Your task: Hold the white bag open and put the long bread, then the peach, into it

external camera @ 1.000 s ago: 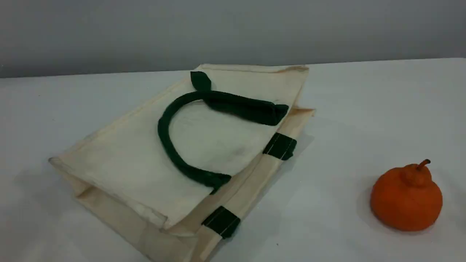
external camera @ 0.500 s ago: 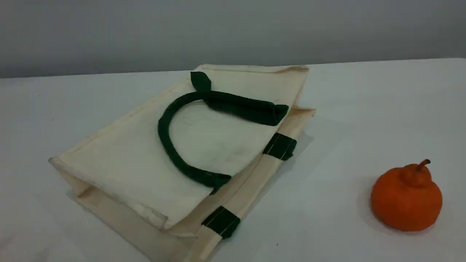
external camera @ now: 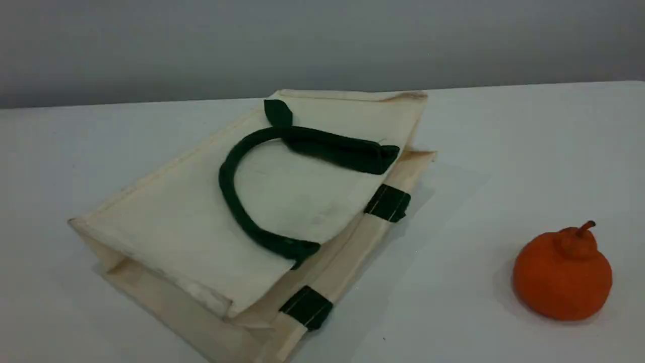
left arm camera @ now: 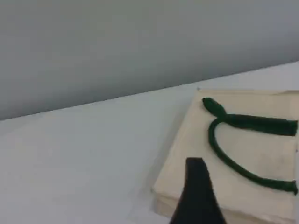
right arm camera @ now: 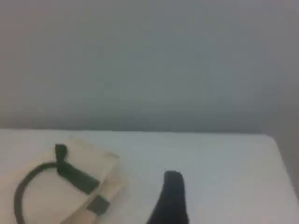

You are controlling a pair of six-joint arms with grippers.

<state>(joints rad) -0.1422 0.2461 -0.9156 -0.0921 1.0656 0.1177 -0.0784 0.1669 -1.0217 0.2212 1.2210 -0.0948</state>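
Matte black, tapered claw fingertips (left arm camera: 198,196) (right arm camera: 172,200)

Plain white table (external camera: 504,131), a flattened white bag (external camera: 176,227) lying on it left of centre, its dark green strap handle (external camera: 237,212) looped across the upper face, an orange stemmed fruit (external camera: 562,277) sitting well apart at the near right
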